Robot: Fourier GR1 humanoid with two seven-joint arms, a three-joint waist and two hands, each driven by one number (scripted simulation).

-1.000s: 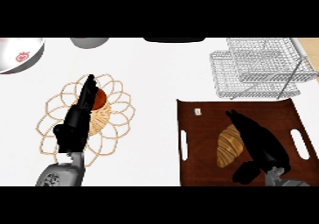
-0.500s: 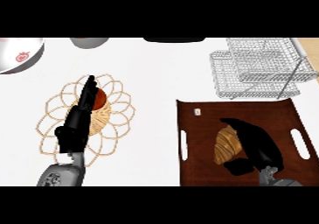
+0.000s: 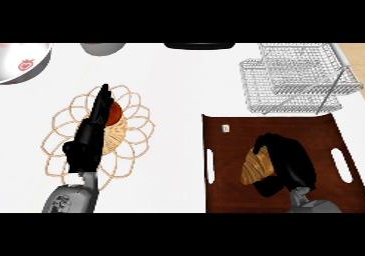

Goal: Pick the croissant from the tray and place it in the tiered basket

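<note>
A: Croissant (image 3: 256, 165)?
B: On brown tray (image 3: 237, 195), right hand (image 3: 288, 162) fingers curled round it
A: Left hand (image 3: 90, 137)?
B: Fingers straight, over woven trivet (image 3: 137, 125); tiered basket (image 3: 296, 82) apart

Golden ridged croissant (image 3: 255, 166) lay on dark brown tray (image 3: 237, 192); silver wire tiered basket (image 3: 297, 80) stood just beyond.

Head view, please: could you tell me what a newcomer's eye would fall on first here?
The right hand draws the eye, curled over the croissant on the brown tray at lower right. Above it stands the wire tiered basket at upper right. At left, the left hand lies open over a woven wicker mat.
</note>
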